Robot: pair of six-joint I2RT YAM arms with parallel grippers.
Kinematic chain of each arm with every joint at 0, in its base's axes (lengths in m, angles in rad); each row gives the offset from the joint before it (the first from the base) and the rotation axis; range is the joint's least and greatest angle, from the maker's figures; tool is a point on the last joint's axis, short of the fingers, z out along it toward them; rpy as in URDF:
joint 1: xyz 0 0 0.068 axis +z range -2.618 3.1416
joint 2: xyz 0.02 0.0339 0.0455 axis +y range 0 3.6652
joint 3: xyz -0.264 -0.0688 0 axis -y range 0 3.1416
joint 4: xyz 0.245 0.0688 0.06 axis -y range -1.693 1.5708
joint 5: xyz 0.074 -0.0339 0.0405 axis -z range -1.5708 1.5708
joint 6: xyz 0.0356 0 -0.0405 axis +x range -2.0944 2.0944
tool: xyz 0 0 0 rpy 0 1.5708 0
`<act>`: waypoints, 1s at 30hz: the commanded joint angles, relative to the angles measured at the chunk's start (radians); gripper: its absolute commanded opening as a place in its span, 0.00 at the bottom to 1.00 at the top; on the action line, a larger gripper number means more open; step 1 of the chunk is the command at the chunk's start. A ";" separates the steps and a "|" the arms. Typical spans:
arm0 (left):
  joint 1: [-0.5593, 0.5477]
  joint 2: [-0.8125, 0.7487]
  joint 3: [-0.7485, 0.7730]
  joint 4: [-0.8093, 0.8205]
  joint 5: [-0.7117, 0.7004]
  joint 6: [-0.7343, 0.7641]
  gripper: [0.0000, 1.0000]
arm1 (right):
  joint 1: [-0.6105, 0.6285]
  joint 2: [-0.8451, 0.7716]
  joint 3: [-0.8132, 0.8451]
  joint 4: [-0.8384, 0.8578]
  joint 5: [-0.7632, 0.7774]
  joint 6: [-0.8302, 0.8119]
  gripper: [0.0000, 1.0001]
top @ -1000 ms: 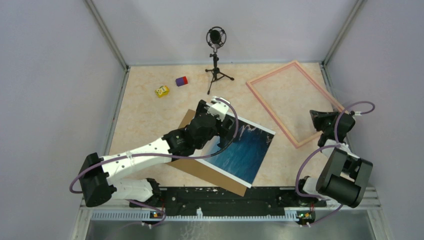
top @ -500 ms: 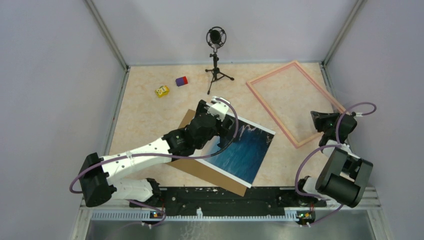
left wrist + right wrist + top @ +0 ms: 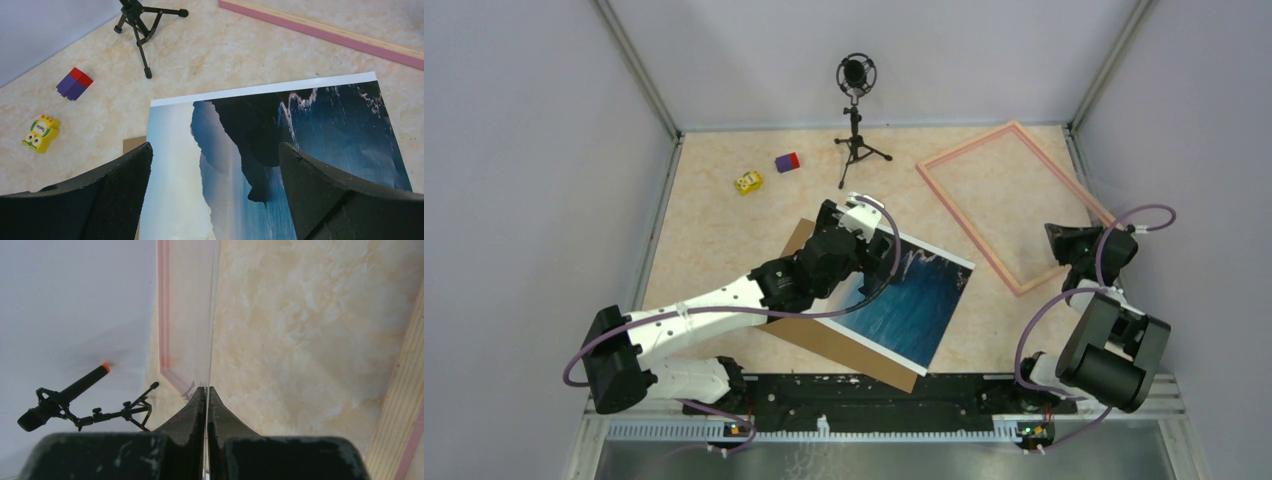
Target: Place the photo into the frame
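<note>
The photo (image 3: 914,300), a dark cliff over blue sea with a white border, lies flat on a brown backing board (image 3: 844,345) at the table's middle. My left gripper (image 3: 832,222) hovers open high above the photo's far left part; its wrist view shows the photo (image 3: 260,150) between the spread fingers (image 3: 125,185). The pink frame (image 3: 969,230) lies flat at the far right, and it also shows in the left wrist view (image 3: 320,32). My right gripper (image 3: 1056,240) is by the frame's near corner, shut (image 3: 206,390) on a thin clear pane (image 3: 187,325) standing on edge.
A microphone on a small tripod (image 3: 856,120) stands at the far middle. A yellow toy (image 3: 747,182) and a purple-and-red block (image 3: 787,162) lie at the far left. A strip of the frame (image 3: 400,405) shows at the right wrist view's right edge.
</note>
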 commanded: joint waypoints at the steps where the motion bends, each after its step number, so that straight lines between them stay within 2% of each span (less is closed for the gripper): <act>1: 0.003 -0.011 -0.001 0.033 0.005 0.002 0.99 | -0.006 -0.022 -0.008 0.033 0.001 -0.025 0.00; 30: 0.002 -0.018 -0.003 0.033 0.014 -0.002 0.99 | 0.010 -0.089 -0.050 0.014 0.073 -0.022 0.00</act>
